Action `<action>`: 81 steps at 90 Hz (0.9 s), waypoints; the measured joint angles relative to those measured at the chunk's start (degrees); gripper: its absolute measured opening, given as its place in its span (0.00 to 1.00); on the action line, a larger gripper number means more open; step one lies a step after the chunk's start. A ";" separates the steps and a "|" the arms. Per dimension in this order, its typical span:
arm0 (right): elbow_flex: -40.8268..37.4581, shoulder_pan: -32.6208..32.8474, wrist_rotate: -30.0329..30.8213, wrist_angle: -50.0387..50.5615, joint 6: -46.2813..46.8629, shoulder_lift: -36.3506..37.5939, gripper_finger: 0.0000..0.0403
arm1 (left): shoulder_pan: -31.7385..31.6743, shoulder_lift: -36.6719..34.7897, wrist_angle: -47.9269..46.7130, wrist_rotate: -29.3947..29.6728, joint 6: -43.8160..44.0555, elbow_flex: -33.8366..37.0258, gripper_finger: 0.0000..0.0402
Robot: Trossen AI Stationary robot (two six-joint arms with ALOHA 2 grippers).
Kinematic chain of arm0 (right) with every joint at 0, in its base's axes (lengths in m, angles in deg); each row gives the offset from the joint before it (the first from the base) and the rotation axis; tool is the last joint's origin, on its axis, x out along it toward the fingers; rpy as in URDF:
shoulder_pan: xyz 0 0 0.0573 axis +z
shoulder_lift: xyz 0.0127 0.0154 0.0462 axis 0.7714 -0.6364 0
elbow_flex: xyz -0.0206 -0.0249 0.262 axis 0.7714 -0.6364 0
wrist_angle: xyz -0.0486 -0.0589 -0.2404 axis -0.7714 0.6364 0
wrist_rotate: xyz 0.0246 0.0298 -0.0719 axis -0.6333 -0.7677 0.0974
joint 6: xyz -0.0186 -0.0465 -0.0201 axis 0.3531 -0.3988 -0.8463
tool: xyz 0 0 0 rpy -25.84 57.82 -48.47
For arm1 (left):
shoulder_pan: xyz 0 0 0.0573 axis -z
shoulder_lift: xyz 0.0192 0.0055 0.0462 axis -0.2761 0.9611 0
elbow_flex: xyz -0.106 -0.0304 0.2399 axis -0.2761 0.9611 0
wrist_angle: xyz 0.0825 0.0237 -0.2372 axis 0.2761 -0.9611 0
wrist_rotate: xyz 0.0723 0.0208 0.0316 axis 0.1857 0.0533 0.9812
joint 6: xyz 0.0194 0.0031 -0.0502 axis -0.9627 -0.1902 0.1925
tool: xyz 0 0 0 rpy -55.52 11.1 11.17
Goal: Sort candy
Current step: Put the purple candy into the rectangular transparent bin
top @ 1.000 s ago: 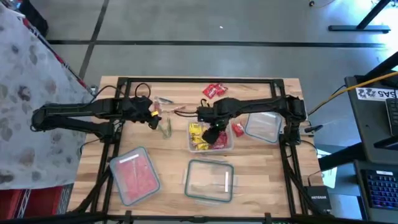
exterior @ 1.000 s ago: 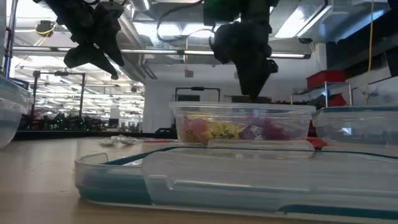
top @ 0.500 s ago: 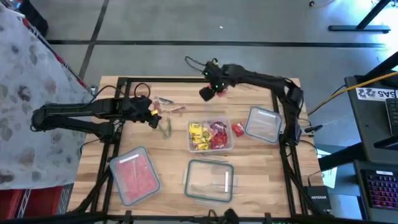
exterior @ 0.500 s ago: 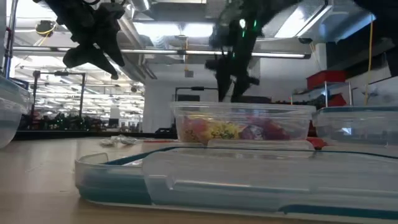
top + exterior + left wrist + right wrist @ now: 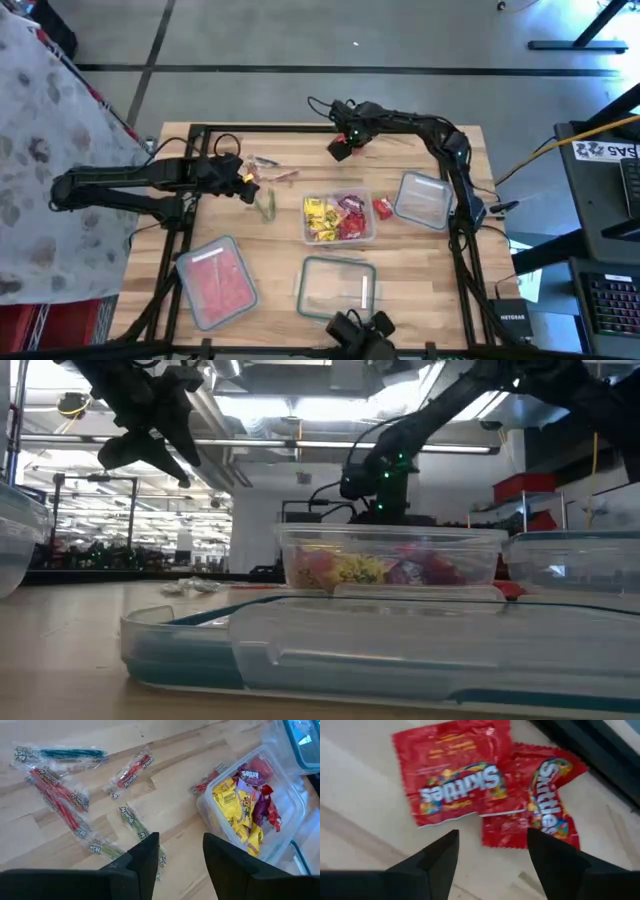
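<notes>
**Right claw lines up over red packets at the worktop's far edge**

At upper centre of the overhead frame, the right claw (image 5: 341,148) hangs above two red candy packets (image 5: 490,802) lying flat on the worktop (image 5: 280,215) and overlapping at one edge. Its wrist view shows both fingers spread wide and holding nothing, both on the near side of the pair. The left claw (image 5: 243,186), also parted and empty, waits at centre left over a scatter of long clear-wrapped candy sticks (image 5: 57,800). Mixed yellow, red and purple candy fills the clear tub (image 5: 339,219) in mid-frame; another tub (image 5: 216,282) at lower left holds pink pieces. A clean pick probably means centring on one packet only, descending until the fingertips meet the wood, then closing across the wrapper's narrow side; grabbing at the overlap risks lifting both.
</notes>
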 joint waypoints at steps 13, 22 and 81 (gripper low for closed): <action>0.02 -1.18 0.18 0.31 -1.70 -2.20 0.47 | 0.02 -0.01 0.00 0.71 0.15 0.00 0.34; 0.21 -1.16 0.23 0.42 -3.60 -2.86 0.42 | 0.00 -0.02 0.00 0.83 1.25 0.00 0.34; -0.12 3.67 -3.37 16.54 -11.79 11.56 0.00 | 0.00 -0.02 0.08 1.62 -0.93 0.00 0.34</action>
